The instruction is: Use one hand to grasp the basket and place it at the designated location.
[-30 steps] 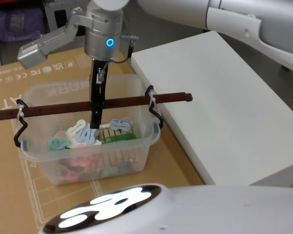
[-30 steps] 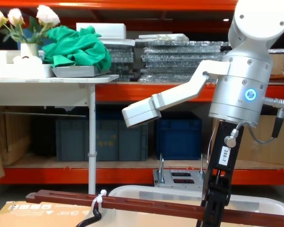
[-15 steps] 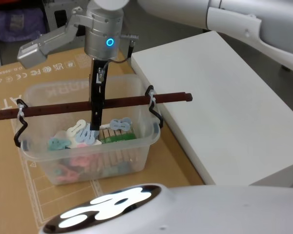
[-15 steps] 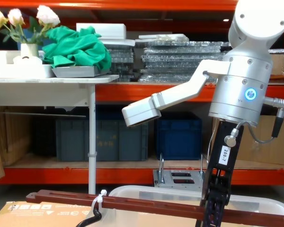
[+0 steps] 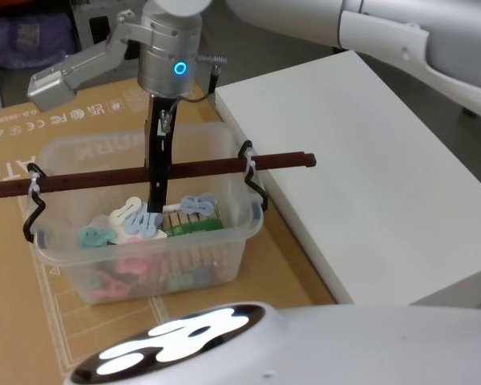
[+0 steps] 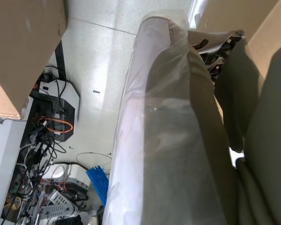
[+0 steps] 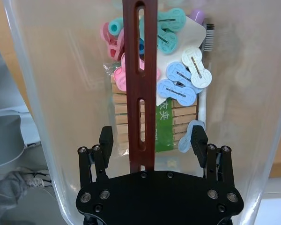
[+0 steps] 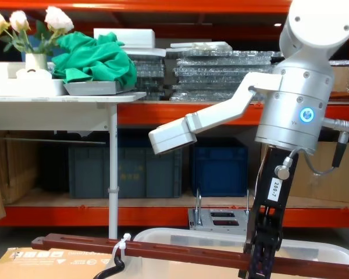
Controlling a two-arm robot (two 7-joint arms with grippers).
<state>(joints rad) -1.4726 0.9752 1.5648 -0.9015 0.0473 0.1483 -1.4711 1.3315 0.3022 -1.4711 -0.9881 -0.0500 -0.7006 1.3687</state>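
Right claw (image 7: 152, 137) hung open inside the basket (image 5: 72, 148), fingers astride its bar handle (image 5: 200, 167). The basket sat on cardboard (image 5: 32, 128) beside the white counter (image 5: 361, 160). The wrist had shifted only slightly over the last second, so the grasp was judged unclosed.

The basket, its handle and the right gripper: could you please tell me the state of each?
basket: upright on the cardboard, open-topped, holding coloured clips.
handle: spanning the top, zip-tied, not gripped.
right gripper: jaws open, straddling the handle.
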